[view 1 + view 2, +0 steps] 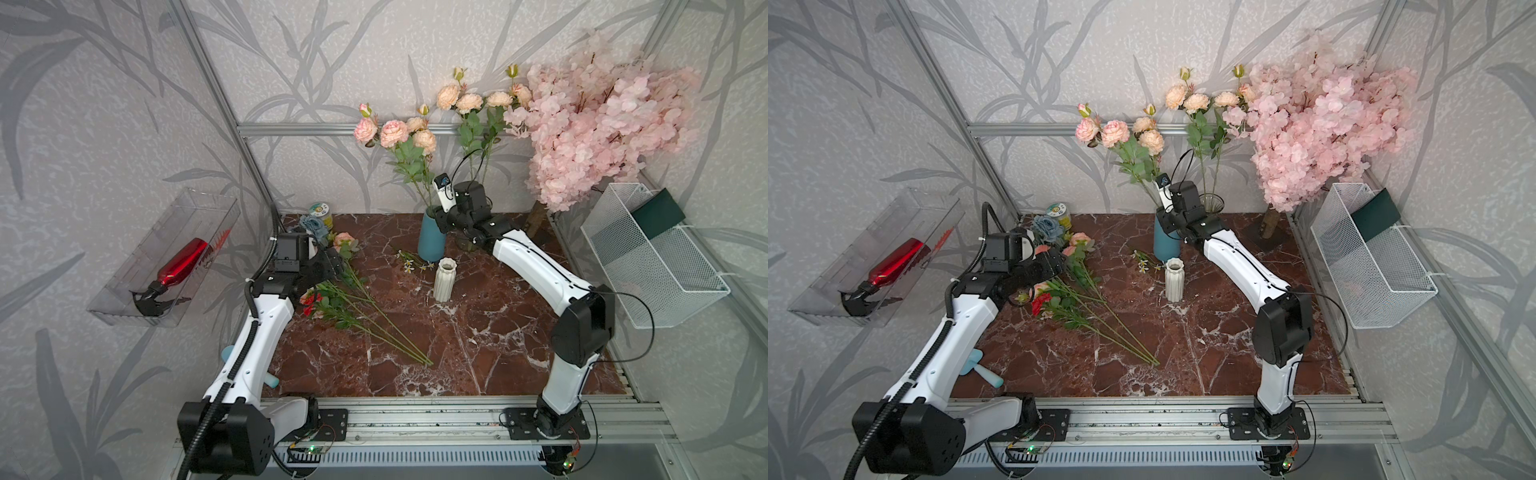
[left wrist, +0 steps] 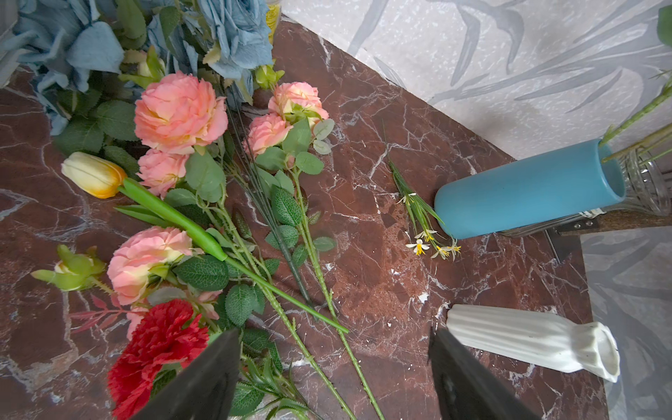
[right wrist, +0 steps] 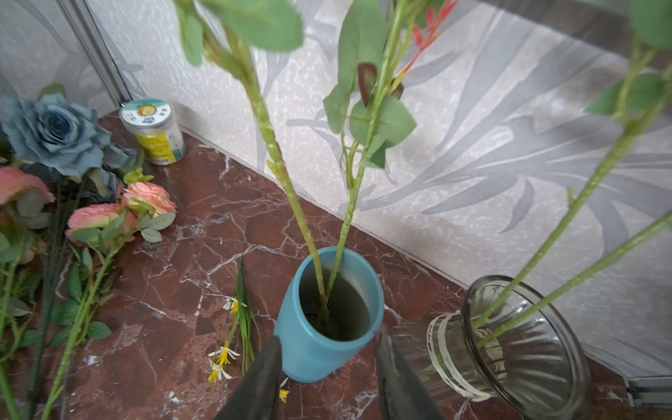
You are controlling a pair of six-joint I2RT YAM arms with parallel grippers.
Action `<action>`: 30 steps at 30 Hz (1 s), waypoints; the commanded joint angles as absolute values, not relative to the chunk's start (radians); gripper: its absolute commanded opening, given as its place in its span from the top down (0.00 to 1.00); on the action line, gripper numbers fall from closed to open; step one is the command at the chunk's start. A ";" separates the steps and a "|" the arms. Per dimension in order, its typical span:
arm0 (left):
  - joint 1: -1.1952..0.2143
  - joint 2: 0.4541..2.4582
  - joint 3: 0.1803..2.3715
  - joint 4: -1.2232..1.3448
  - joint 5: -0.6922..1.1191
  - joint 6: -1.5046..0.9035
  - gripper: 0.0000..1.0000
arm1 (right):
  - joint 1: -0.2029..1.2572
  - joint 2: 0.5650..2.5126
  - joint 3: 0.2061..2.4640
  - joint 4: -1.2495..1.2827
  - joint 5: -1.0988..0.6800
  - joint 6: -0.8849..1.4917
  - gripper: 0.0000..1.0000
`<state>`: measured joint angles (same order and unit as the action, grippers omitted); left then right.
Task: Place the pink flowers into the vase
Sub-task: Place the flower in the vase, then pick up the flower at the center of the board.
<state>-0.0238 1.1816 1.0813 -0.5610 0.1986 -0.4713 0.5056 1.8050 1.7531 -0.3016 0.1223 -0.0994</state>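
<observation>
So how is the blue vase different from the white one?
The blue vase is smooth and plain; the white vase has ribs up its sides. The blue vase looks taller than the white vase. The blue vase holds pink flowers; the white vase is empty. Both stand upright on the marble table.
</observation>
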 commanded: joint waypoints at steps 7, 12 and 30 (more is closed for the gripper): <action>-0.182 1.189 1.228 -0.757 -0.169 -0.517 0.18 | 0.551 1.508 1.553 -0.275 0.142 0.016 0.55; -0.256 1.213 1.232 -0.890 -0.264 -0.713 0.21 | 0.614 1.411 1.429 -0.294 0.160 0.068 0.55; -0.279 1.510 1.135 -0.577 0.024 -1.057 0.27 | 0.824 1.146 1.132 -0.341 0.161 0.176 0.61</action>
